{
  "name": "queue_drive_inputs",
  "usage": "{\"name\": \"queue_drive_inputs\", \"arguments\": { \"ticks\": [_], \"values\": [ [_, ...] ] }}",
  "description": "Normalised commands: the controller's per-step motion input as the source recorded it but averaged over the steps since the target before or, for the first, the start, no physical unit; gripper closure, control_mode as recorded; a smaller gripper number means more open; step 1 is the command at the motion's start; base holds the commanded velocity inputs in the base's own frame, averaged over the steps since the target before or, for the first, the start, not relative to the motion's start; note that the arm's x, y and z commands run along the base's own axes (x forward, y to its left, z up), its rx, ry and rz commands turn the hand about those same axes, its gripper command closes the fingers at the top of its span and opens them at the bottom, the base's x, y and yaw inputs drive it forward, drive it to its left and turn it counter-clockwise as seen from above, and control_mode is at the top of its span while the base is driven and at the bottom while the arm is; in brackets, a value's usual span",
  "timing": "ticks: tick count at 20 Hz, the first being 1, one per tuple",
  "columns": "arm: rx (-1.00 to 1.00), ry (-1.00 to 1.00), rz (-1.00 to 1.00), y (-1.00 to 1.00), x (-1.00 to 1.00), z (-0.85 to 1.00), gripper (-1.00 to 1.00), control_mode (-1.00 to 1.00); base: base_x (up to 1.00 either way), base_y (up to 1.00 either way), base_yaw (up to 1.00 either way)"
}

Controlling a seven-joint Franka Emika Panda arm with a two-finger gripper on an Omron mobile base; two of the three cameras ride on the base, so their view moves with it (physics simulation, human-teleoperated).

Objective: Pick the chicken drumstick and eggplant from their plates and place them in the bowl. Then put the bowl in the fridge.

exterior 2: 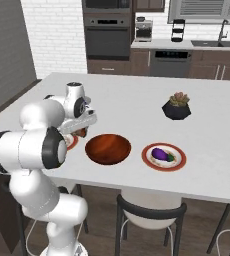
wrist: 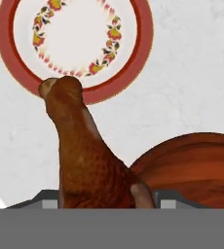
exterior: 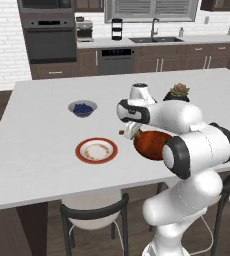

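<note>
Chicken drumstick (wrist: 92,160) sits clamped in the claw (wrist: 102,200), lifted off its plate (wrist: 133,68), long axis running from the claw at bottom centre of the hand view up to the plate's lower rim. Bowl (wrist: 196,165) lies at lower right of that view, just beside the meat, so the drop looks like a short sideways shift. In the right base view the bowl (exterior 2: 108,148) is centre frame, eggplant (exterior 2: 160,154) on its plate to its right, on the table (exterior 2: 137,95).

Home kitchen, rendered: wall oven (exterior: 50,37) at 11 o'clock, sink w/ faucet (exterior: 155,37) at 1, dishwasher (exterior: 115,61) at 12, white island counter (exterior: 47,165), stools.
</note>
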Motion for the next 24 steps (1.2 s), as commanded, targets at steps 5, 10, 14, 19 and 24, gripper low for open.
{"name": "queue_drive_inputs", "arguments": {
  "ticks": [5,10,14,19,24],
  "values": [
    [0.0,0.01,-0.12,-1.0,0.0,0.39,1.0,-1.0,0.0,0.0,0.0],
    [-0.01,0.06,-0.09,-0.69,0.01,-0.3,1.0,-1.0,0.0,0.0,0.0],
    [0.0,0.01,-0.01,-0.01,0.17,-0.52,1.0,-1.0,0.0,0.0,0.0],
    [0.0,0.0,0.0,0.0,0.01,-0.59,1.0,-1.0,0.0,0.0,0.0],
    [0.0,0.0,0.0,-0.13,0.01,-0.39,1.0,-1.0,0.0,0.0,0.0]
  ]
}}
